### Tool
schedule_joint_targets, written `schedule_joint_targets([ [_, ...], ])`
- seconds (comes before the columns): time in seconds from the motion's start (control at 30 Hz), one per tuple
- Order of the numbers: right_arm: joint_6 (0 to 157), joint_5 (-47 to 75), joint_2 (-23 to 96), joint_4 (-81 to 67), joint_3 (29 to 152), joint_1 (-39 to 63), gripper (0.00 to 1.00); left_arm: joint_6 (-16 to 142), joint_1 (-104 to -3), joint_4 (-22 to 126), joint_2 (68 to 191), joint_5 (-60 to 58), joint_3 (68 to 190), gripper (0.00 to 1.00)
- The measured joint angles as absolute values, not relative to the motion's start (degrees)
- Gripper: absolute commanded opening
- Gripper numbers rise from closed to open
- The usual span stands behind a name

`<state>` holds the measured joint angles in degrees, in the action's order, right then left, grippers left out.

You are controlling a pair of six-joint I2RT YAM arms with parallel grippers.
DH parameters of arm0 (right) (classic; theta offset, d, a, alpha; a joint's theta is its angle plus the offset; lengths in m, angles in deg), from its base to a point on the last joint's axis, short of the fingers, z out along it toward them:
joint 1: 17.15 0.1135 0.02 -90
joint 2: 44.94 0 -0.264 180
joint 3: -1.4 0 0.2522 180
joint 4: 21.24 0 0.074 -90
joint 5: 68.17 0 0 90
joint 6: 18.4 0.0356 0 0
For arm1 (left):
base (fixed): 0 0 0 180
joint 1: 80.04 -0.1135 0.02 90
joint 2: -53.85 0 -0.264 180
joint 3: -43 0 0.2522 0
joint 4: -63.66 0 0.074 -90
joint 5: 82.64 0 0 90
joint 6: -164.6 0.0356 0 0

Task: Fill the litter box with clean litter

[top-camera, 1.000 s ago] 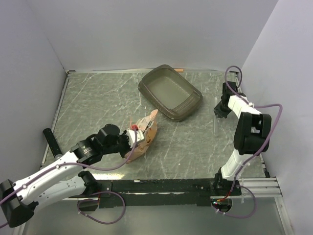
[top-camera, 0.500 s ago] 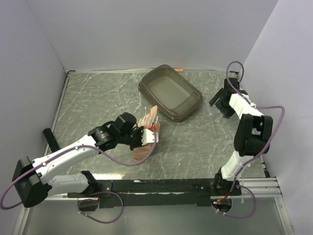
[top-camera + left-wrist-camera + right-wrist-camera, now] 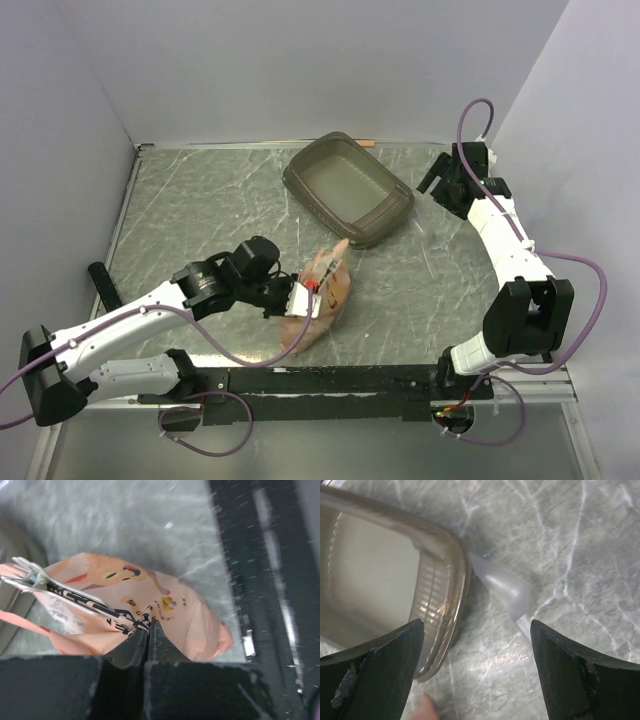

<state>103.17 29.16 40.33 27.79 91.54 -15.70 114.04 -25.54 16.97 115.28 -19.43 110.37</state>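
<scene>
The litter box is a rounded-rectangular tray of grey-brown translucent plastic with a flared, glossy rim. The right wrist view shows ribbed moulding on its sloping end wall and a pale, flat inside. It sits at the far middle of the table, whose surface is a green-grey marbled sheet with pale veins. A cloudy, translucent plastic scoop lies with one end touching the box's corner.

The bag is thin, crinkled orange-pink film printed with cartoon figures. A pale clip runs along its folded top.

The left tool is pinched closed on the bag, its dark fingers meeting on the film beside a black printed strip. From this tool the litter box is farther away and to the right, apart from it; only the bag's tip comes near the box's closest corner.

The right tool stands with its jaws wide apart, gripping nothing. It is just right of the litter box, over the corner where the scoop lies.
</scene>
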Motion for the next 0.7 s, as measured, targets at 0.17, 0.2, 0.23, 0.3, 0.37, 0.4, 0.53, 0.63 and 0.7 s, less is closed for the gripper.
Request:
schedule_joint_targets([
  [0.17, 102.12, 28.18, 40.01, 28.88, 92.96, -12.79, 0.93, 115.03, -24.31, 15.11, 113.80, -24.91, 110.48, 0.01],
  [0.2, 101.92, 27.87, 39.77, 29.04, 92.96, -12.27, 0.93, 115.64, -24.27, 14.70, 113.80, -25.81, 110.56, 0.01],
  [0.23, 101.70, 27.48, 39.46, 29.28, 92.96, -11.85, 0.93, 116.16, -24.20, 14.54, 113.80, -26.05, 110.63, 0.01],
  [0.3, 101.33, 26.50, 38.76, 29.47, 92.94, -11.09, 0.93, 117.72, -24.18, 14.00, 113.86, -26.09, 111.15, 0.01],
  [0.37, 100.81, 25.07, 37.73, 29.47, 92.94, -10.48, 0.93, 119.44, -25.08, 12.90, 114.69, -26.42, 112.29, 0.01],
  [0.4, 100.37, 24.33, 36.99, 29.50, 92.94, -10.04, 0.93, 120.14, -25.80, 12.23, 115.35, -26.68, 113.03, 0.01],
  [0.53, 98.34, 20.79, 33.10, 28.64, 91.94, -8.53, 0.92, 122.96, -31.37, 11.26, 119.59, -27.34, 115.98, 0.01],
  [0.63, 96.11, 16.22, 29.30, 27.07, 89.36, -6.24, 0.91, 124.47, -34.72, 12.88, 122.43, -26.62, 116.38, 0.01],
  [0.7, 94.84, 13.08, 27.33, 25.78, 87.41, -4.40, 0.91, 125.13, -36.42, 14.13, 124.48, -25.48, 116.75, 0.01],
])
